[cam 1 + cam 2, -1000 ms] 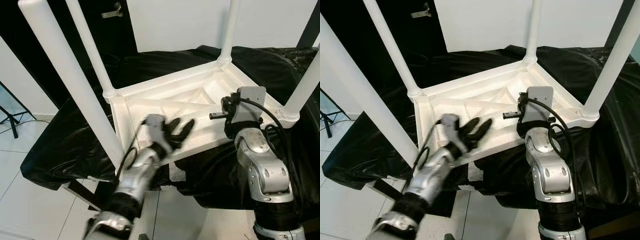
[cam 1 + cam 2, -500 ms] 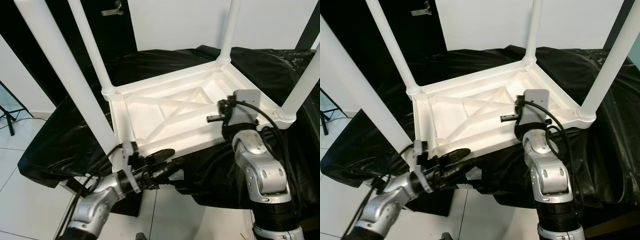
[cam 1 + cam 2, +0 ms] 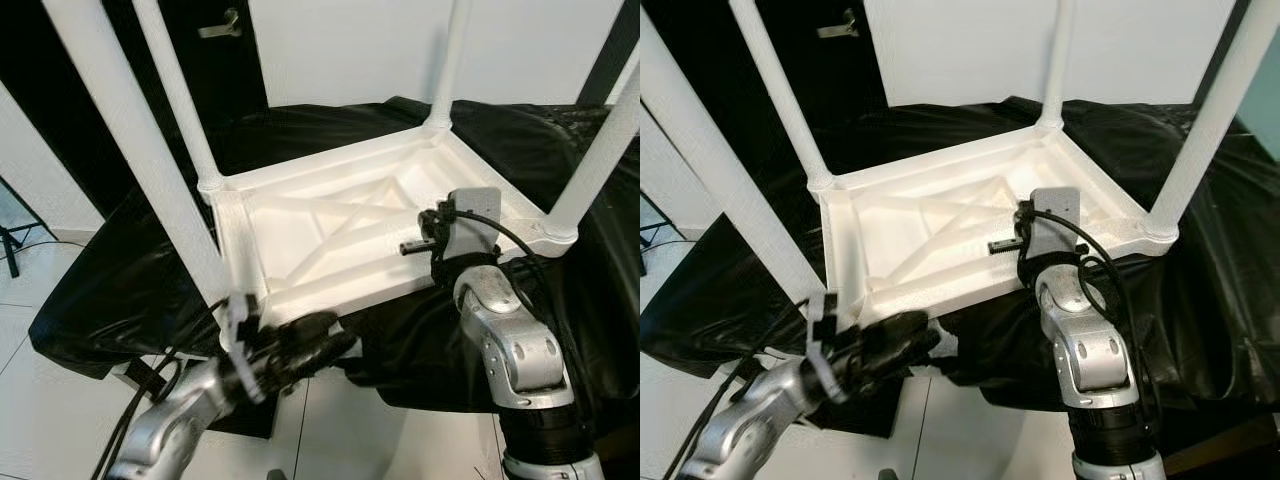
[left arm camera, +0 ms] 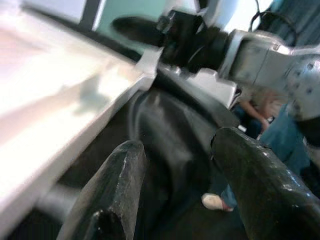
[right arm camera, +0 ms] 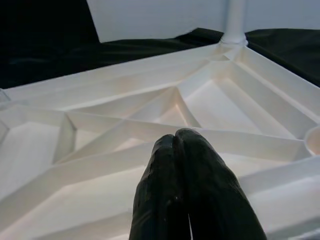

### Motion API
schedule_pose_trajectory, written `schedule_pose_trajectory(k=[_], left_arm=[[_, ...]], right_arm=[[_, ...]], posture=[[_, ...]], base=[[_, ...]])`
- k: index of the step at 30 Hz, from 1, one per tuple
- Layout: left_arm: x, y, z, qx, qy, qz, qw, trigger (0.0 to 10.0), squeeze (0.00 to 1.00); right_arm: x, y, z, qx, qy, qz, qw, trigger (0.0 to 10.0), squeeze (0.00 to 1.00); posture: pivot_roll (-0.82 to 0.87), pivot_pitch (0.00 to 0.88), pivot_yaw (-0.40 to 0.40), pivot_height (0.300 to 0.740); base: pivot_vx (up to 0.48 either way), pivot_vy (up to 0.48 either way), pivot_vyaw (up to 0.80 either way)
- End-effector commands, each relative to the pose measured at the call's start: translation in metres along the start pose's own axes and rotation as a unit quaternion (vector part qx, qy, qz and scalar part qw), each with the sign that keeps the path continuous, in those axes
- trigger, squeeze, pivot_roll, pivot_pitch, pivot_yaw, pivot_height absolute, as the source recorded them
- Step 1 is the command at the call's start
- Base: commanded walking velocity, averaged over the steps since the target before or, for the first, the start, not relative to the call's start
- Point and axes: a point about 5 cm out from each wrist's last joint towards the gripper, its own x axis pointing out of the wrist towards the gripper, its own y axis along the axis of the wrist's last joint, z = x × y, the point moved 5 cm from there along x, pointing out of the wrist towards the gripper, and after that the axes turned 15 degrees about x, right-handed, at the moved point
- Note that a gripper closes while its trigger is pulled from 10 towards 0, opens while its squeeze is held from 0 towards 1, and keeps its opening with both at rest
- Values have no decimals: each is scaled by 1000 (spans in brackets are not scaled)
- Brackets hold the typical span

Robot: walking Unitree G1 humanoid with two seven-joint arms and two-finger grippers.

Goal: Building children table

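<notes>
A white children's table (image 3: 330, 225) lies upside down on a surface draped in black plastic sheeting (image 3: 140, 270), its ribbed underside facing up and its four white legs (image 3: 130, 160) rising from the corners. The right gripper (image 5: 187, 170) is above the near edge of the table's underside, towards the near right leg, its two black fingers pressed together with nothing between them. The left gripper (image 3: 310, 340) is just in front of the table's near edge, near the near left leg, over the hanging sheeting; in the left wrist view its fingers (image 4: 117, 185) stand apart and empty, with the table's white edge beside them.
</notes>
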Motion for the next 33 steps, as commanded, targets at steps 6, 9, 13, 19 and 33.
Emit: schedule_pose_trajectory(k=[6, 9, 13, 19, 33], left_arm=[[-26, -11, 10, -14, -21, -35, 999, 10000, 0], [-37, -14, 2, -4, 23, -45, 999, 10000, 0], [-40, -14, -1, 1, 39, -47, 998, 10000, 0], [-77, 6, -32, 75, 147, -78, 983, 10000, 0], [-134, 23, -44, 113, 205, -154, 960, 10000, 0]], right_arm=[[1, -11, 1, -1, 3, -17, 1000, 10000, 0], [2, -13, 0, -2, 6, -20, 1000, 10000, 0], [3, -14, 0, -3, 7, -21, 1000, 10000, 0], [6, -16, -5, -3, 20, -24, 999, 10000, 0], [11, -20, -13, -4, 42, -30, 999, 10000, 0]], posture=[[-34, 5, 31, 740], [-20, 1, 29, 740], [-20, 1, 29, 740], [12, 0, 20, 740], [56, 0, -7, 740]], base=[[0, 0, 0], [0, 0, 0], [0, 0, 0], [0, 0, 0], [0, 0, 0]])
